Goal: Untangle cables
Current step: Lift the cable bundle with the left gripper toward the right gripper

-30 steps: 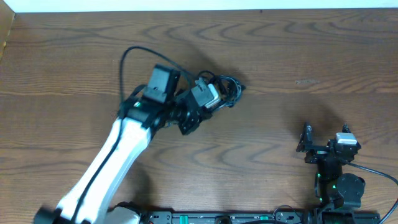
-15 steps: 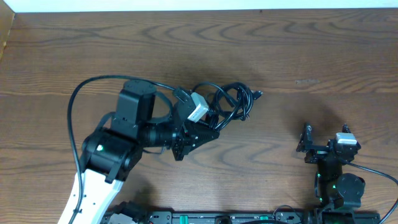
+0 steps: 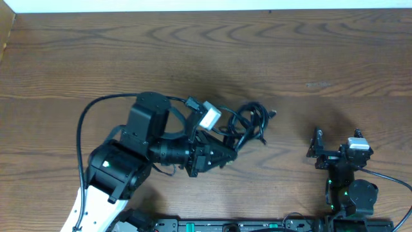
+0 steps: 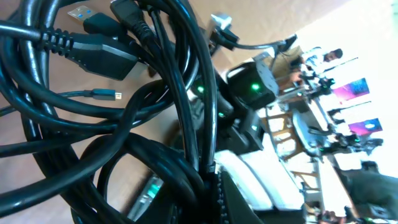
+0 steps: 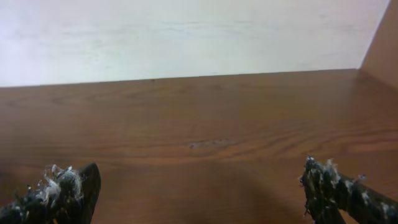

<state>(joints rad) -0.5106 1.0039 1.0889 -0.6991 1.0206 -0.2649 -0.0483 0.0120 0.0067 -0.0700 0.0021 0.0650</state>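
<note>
Cables point(image 3: 251, 121) knotted, clamped in left gripper point(image 3: 233, 139), fingertips hidden; right gripper point(image 3: 337, 148) agape.

Right tool point(image 5: 198, 185) spread wide, frayed fuzzy fingertips point(image 5: 65, 186) at both lower corners, brown wood-grain table point(image 5: 205, 112) stretching ahead, faint scuff point(image 5: 211, 144) mid-table, pale wall point(image 5: 186, 37) behind

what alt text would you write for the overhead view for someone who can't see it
The left end effector is shut on a tangled bundle of thin black cables near the middle of a wooden table. The right end effector sits open and empty further right, well apart from the bundle.
</note>
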